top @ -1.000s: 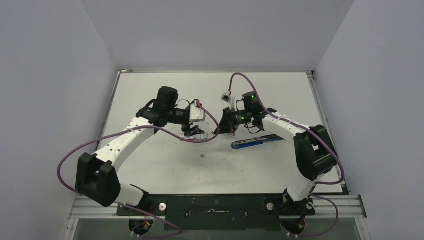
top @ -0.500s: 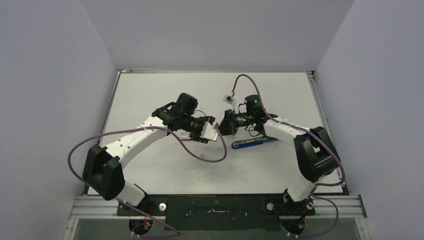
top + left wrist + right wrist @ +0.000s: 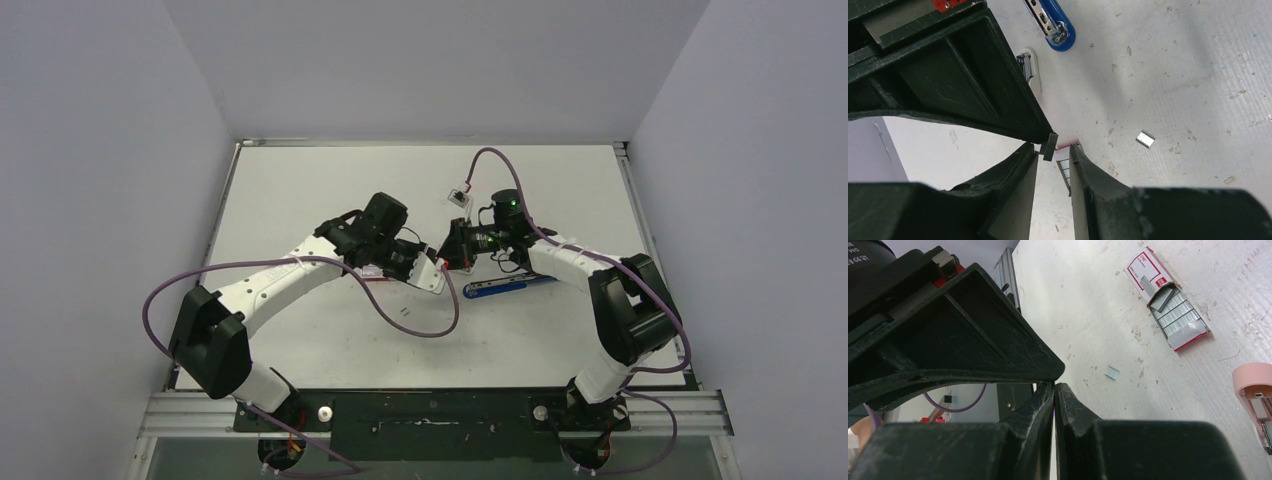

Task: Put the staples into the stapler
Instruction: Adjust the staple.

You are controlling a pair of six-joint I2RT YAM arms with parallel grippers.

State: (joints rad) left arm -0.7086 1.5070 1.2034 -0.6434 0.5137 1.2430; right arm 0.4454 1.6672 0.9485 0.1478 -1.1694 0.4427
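The blue stapler (image 3: pixel 495 288) lies on the table below my right forearm; its open front end (image 3: pixel 1055 27) shows in the left wrist view. My right gripper (image 3: pixel 1054 385) is shut on a short grey staple strip (image 3: pixel 1050 146) that sticks out from its fingertips (image 3: pixel 1013 115). My left gripper (image 3: pixel 1054 148) has met it at mid-table (image 3: pixel 436 263). Its jaws stand a little apart on either side of the strip, with a gap still showing on one side. The red-and-white staples box (image 3: pixel 1168 305) lies open on the table with strips inside.
A small loose piece of staples (image 3: pixel 1145 139) lies on the scuffed white table (image 3: pixel 300 180). A pink block with a metal part (image 3: pixel 1255 395) sits near the box. Grey walls close in the table on three sides. Purple cables loop from both arms.
My left arm has swung right to the right gripper's fingertips, covering the box in the top view. Its jaws have narrowed around the strip. The right gripper has barely moved.
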